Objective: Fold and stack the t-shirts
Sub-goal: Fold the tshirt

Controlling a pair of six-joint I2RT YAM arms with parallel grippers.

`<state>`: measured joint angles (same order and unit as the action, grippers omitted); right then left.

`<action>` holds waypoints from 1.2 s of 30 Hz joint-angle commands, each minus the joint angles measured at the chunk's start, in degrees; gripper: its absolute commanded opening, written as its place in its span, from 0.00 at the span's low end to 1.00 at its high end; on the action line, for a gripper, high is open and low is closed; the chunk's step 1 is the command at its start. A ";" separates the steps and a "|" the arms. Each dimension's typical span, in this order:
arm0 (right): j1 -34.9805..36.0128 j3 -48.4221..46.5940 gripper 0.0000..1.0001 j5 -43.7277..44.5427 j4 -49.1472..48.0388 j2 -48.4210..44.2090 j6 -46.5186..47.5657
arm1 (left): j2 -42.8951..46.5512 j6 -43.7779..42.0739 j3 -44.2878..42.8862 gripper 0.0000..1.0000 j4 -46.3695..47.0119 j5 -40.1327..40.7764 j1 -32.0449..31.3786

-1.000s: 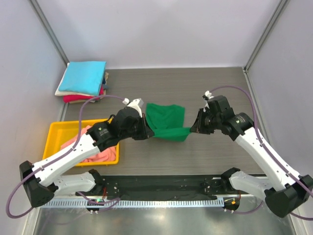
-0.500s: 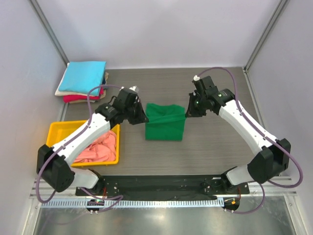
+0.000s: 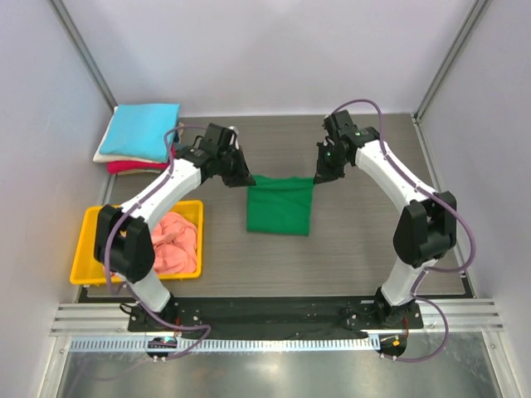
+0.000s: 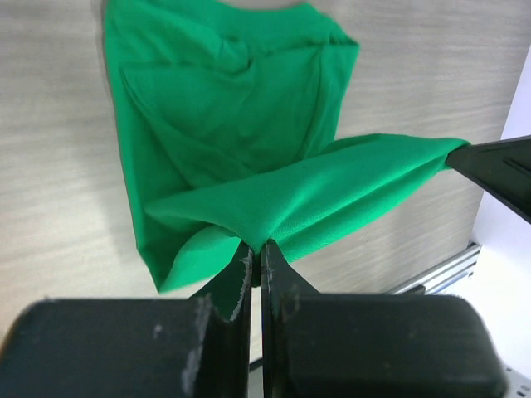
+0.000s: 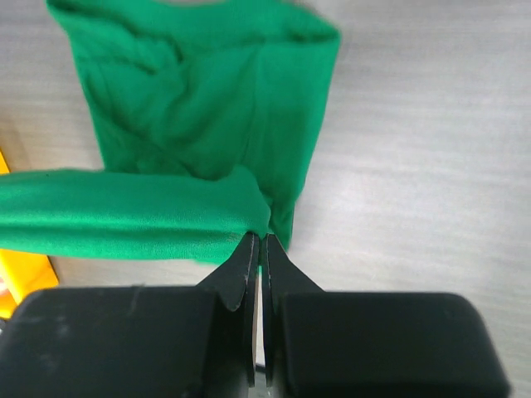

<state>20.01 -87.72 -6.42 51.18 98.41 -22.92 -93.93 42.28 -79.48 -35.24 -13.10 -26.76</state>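
The bright green t-shirt (image 3: 280, 206) lies partly folded on the middle of the table. My left gripper (image 3: 247, 180) is shut on its far left corner and my right gripper (image 3: 316, 177) is shut on its far right corner. The held edge is stretched between them above the rest of the shirt, as the left wrist view (image 4: 274, 141) and the right wrist view (image 5: 199, 108) show. A folded stack with a sky-blue t-shirt (image 3: 143, 131) on top, cream and red ones (image 3: 124, 167) below, sits at the far left. A salmon-pink t-shirt (image 3: 174, 240) lies crumpled in the tray.
The yellow plastic tray (image 3: 89, 253) stands at the near left of the table. Grey walls close in the left, right and back. A metal rail (image 3: 265, 311) with the arm bases runs along the near edge.
Both grippers have carried the green shirt's edge from the near side over to the far side, folding it over. Both arms are stretched further out.
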 commanded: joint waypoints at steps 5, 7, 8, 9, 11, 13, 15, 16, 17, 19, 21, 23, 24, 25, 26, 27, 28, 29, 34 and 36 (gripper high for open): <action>-3.75 -14.55 0.01 1.67 0.94 11.52 2.09 | -12.75 -2.38 -12.08 0.01 -1.84 -4.73 5.75; -4.01 -17.38 0.01 2.11 1.55 16.08 1.83 | -19.78 -1.59 -17.79 0.01 -3.07 -8.15 7.42; -4.10 -20.09 0.01 2.28 1.82 17.59 1.82 | -22.32 -1.41 -19.81 0.01 -3.77 -10.78 7.86; -4.19 -21.34 0.01 2.11 1.91 19.00 1.65 | -25.57 -1.24 -23.57 0.01 -4.82 -10.89 8.48; -4.54 -24.84 0.01 1.06 2.00 23.13 1.47 | -28.05 -1.41 -25.80 0.01 -5.71 -10.63 8.83; -4.89 -26.96 0.01 0.44 2.00 25.77 1.21 | -30.94 -1.33 -28.69 0.02 -6.15 -9.67 9.27; -5.15 -30.57 0.01 -0.35 2.17 29.20 1.21 | -32.89 -1.94 -31.16 0.02 -7.46 -8.87 9.62; -5.33 -31.62 0.01 -0.70 2.17 30.08 1.21 | -34.38 -2.11 -33.09 0.03 -8.69 -8.61 9.80; -5.51 -33.63 0.03 -0.97 2.17 31.91 1.30 | -35.09 -2.55 -33.71 0.04 -9.14 -8.17 9.89; -6.03 -35.05 0.09 -1.41 2.08 33.33 1.12 | -36.05 -2.91 -34.68 0.07 -9.32 -7.47 10.15; -6.39 -36.99 0.30 -1.67 2.08 35.26 1.21 | -37.55 -3.34 -36.70 0.10 -9.49 -6.77 10.41; -6.74 -38.74 0.46 -2.02 2.00 36.41 1.47 | -38.78 -3.70 -38.81 0.19 -11.15 -6.32 10.59; -6.91 -40.75 0.58 -2.11 2.69 36.94 2.17 | -39.57 -4.39 -41.69 0.26 -13.08 -5.71 10.68; -7.35 -41.56 0.61 -1.76 2.96 36.77 2.17 | -39.49 -4.84 -42.94 0.32 -13.70 -4.66 10.77; -7.53 -41.91 0.63 -1.41 3.05 35.98 2.26 | -39.23 -5.28 -43.82 0.43 -13.80 -4.56 10.77; -7.70 -41.57 0.64 -0.97 3.05 35.10 2.44 | -37.74 -5.89 -44.44 0.49 -13.89 -3.87 10.77; -7.62 -41.13 0.65 -0.36 3.05 32.57 2.87 | -36.77 -6.16 -44.53 0.55 -14.23 -2.99 10.77; -7.53 -39.38 0.66 0.08 2.96 31.15 2.79 | -35.46 -6.51 -44.27 0.65 -14.33 -0.72 10.77; -6.30 -25.43 0.64 -7.18 -4.03 16.95 2.09 | -24.06 -7.30 -34.29 0.65 -11.79 4.31 9.02; -5.43 -15.23 0.60 -14.80 -8.27 12.44 0.42 | -20.35 -7.30 -28.82 0.64 -9.24 4.05 7.00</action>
<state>12.60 -110.67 -11.18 48.88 121.38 -21.30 -123.17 36.60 -113.14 -46.68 -11.29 -17.12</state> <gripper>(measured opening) 0.616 0.646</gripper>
